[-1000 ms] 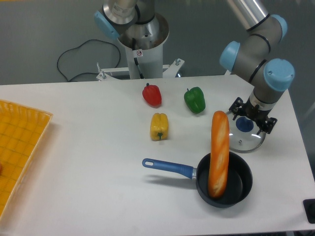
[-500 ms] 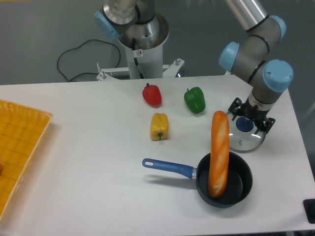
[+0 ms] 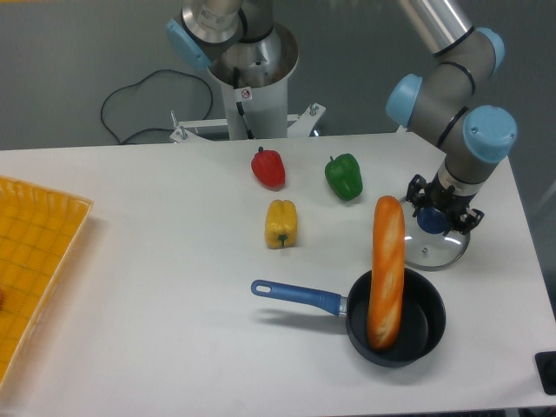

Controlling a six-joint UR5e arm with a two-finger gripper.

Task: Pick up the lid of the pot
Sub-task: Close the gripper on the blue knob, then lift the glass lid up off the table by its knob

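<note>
Lid pickup: end effector at the knob, lift not made

End effector (image 3: 444, 208) is at right of frame, pointing down over the lid (image 3: 434, 254). Its fingers stand apart, looks like a fairly wide gap, with the round blue knob (image 3: 432, 221) showing between or just under them. Can't tell if either finger touches the knob; no firm hold visible from here.

Progress: reach looks about done. Left, as I judge it: close on the knob, check the grip, raise the lid. Lid seems to be down on the surface (image 3: 156, 287), right of centre, just beside the pan (image 3: 430, 334).

Materials: lid is a round disc, pale, probably clear, with a thin rim; knob looks smooth, maybe plastic. Pan is round, deep, black, with a straight blue handle (image 3: 297, 295) pointing left. A long orange loaf (image 3: 387, 282), smooth and tapered, leans in it, upper end past the rim. Red pepper (image 3: 268, 168) and green pepper (image 3: 344, 177) at upper middle, both glossy; yellow pepper (image 3: 281, 223) nearer centre, blocky and lobed. Orange basket (image 3: 39, 252) with a mesh wall at left edge. Surface is white and smooth.

Risk: a small, rounded knob could slip if pinched off-centre.
</note>
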